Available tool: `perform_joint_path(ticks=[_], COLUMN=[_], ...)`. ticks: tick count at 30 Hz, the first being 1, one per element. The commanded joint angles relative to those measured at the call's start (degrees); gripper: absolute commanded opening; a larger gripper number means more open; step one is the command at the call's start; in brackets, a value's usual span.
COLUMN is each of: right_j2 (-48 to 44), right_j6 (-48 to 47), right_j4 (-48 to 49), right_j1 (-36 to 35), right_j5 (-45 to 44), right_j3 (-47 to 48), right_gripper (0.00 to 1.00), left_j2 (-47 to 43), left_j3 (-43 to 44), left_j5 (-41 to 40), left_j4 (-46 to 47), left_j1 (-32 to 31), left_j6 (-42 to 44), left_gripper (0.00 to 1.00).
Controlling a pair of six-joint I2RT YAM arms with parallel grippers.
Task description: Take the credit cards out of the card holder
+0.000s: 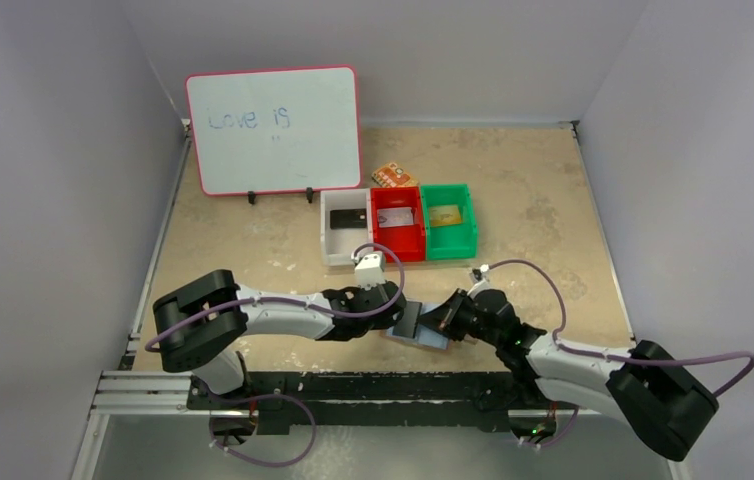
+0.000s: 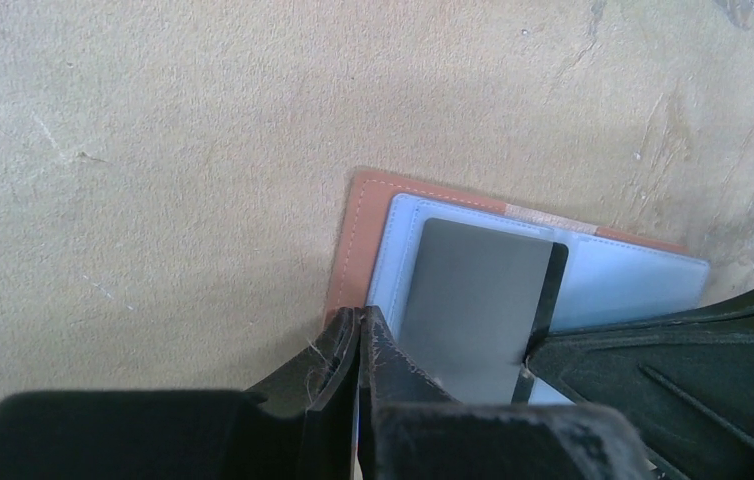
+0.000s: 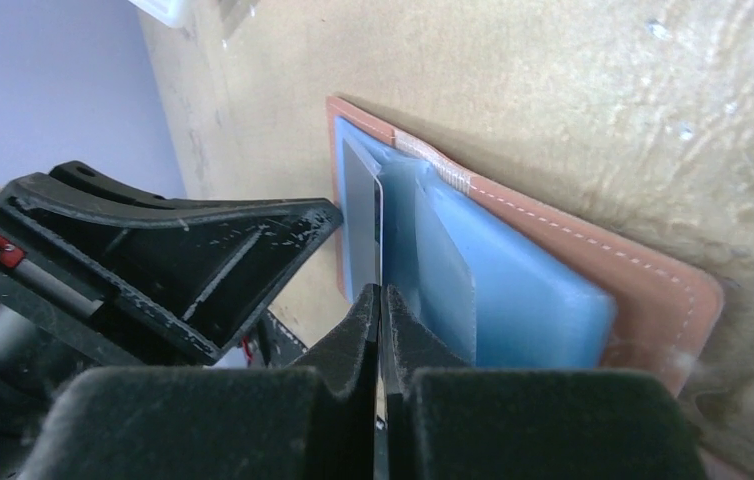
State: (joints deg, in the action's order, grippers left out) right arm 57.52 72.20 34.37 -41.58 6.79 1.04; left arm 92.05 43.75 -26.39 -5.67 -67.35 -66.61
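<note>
The card holder [image 1: 434,339] lies open on the table at the near edge, tan outside and pale blue inside. A grey card [image 1: 411,320] with a black stripe sticks partly out of its pocket. My left gripper [image 1: 393,313] is shut on the holder's left edge [image 2: 363,215], its tips [image 2: 361,318] beside the grey card [image 2: 473,300]. My right gripper [image 1: 445,318] is shut on the card's edge; in the right wrist view its tips [image 3: 380,298] pinch the card [image 3: 363,220], seen edge-on above the blue pockets of the holder [image 3: 643,280].
A white bin [image 1: 327,238], a red bin [image 1: 398,243] and a green bin [image 1: 450,242] stand in a row behind, each with a card inside. An orange patterned packet [image 1: 394,175] lies behind them. A whiteboard [image 1: 275,130] stands at the back left.
</note>
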Motion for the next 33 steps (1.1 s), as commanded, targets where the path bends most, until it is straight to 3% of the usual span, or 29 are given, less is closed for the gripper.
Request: perform_joint_path(ticks=[1, 6, 12, 16, 22, 27, 33], right_j2=[-2.7, -4.7, -5.2, -4.3, -2.2, -1.1, -1.4], right_j6=[-0.8, -2.7, -2.9, -3.1, -3.5, -3.1, -3.5], right_j4=[-7.1, -14.6, -14.6, -12.8, -11.8, -11.7, -14.0], right_j1=[0.2, 0.2, 0.2, 0.2, 0.2, 0.2, 0.2], right_j5=[-1.6, -4.0, -4.3, -3.7, -4.4, -5.9, -6.7], right_j3=[1.6, 3.3, 3.1, 3.4, 4.2, 4.6, 5.0], right_gripper=[0.00, 0.00, 0.00, 0.00, 0.00, 0.00, 0.00], left_j2=[-1.1, -2.7, -5.4, -6.7, -7.0, -2.6, 2.7], left_j3=[0.9, 0.2, -0.5, -0.1, 1.0, 2.9, 4.3], left_j5=[-2.6, -3.7, -4.1, -3.9, 3.4, 9.7, 6.6], left_j4=[-3.9, -4.6, -3.9, -4.0, 3.5, 7.5, 3.1], left_j1=[-0.2, -0.2, -0.2, -0.2, -0.2, -0.2, -0.2], left_j6=[-0.3, -0.5, 0.6, 1.4, 6.0, 7.5, 5.4], left_gripper=[0.00, 0.00, 0.00, 0.15, 0.23, 0.23, 0.18])
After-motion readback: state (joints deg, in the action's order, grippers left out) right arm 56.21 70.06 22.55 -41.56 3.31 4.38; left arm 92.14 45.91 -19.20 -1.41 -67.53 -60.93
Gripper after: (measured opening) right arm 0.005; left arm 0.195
